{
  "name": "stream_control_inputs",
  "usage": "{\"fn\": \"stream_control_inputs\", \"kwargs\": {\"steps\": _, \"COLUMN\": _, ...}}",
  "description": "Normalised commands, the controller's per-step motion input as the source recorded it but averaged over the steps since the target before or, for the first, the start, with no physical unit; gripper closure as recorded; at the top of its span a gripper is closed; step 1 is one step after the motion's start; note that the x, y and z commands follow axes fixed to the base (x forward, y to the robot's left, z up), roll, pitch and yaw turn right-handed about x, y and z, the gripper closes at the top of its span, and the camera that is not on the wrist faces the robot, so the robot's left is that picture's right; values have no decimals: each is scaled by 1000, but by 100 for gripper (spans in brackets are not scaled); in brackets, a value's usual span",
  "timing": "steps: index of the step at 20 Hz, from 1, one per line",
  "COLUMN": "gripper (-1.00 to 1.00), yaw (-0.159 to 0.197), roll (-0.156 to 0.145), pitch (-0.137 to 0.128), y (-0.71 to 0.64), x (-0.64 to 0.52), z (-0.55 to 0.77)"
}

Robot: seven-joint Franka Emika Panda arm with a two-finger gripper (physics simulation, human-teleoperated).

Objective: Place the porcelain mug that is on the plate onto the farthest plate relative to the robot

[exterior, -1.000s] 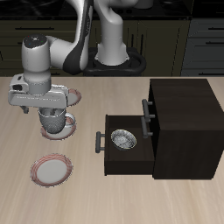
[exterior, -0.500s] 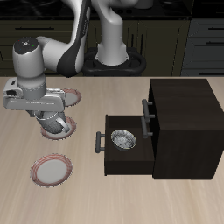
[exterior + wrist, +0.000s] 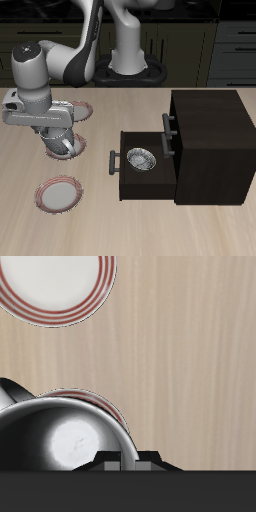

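The porcelain mug (image 3: 66, 144), grey-white and shiny, is tilted in my gripper (image 3: 62, 134), still touching the middle red-rimmed plate (image 3: 82, 151). The gripper is shut on the mug's rim. In the wrist view the mug (image 3: 68, 442) fills the space beside my fingertips (image 3: 112, 462), with the plate's rim (image 3: 108, 406) showing under it. The plate nearest the table's front edge (image 3: 58, 195) is bare and also shows in the wrist view (image 3: 50, 286). A third plate (image 3: 87, 108) lies farther back by the robot's base.
A dark cabinet (image 3: 210, 145) stands beside the plates with its drawer (image 3: 140, 178) pulled open. A metal bowl (image 3: 141, 158) lies in the drawer.
The gripper has closed on the mug, swung sideways a little and tipped the mug, which still rests on the middle plate.
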Motion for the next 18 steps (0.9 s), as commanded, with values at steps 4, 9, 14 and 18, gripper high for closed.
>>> {"fn": "stream_control_inputs", "kwargs": {"steps": 4, "gripper": 100, "yaw": -8, "roll": 14, "pitch": -45, "y": 108, "x": 49, "z": 314}}
{"fn": "stream_control_inputs", "kwargs": {"steps": 9, "gripper": 100, "yaw": -18, "roll": -8, "pitch": 2, "y": 2, "x": 162, "z": 140}}
{"fn": "stream_control_inputs", "kwargs": {"steps": 14, "gripper": 100, "yaw": -14, "roll": -10, "pitch": 20, "y": -33, "x": 230, "z": 55}}
{"fn": "stream_control_inputs", "kwargs": {"steps": 18, "gripper": 100, "yaw": -2, "roll": -27, "pitch": -17, "y": -28, "x": 223, "z": 200}}
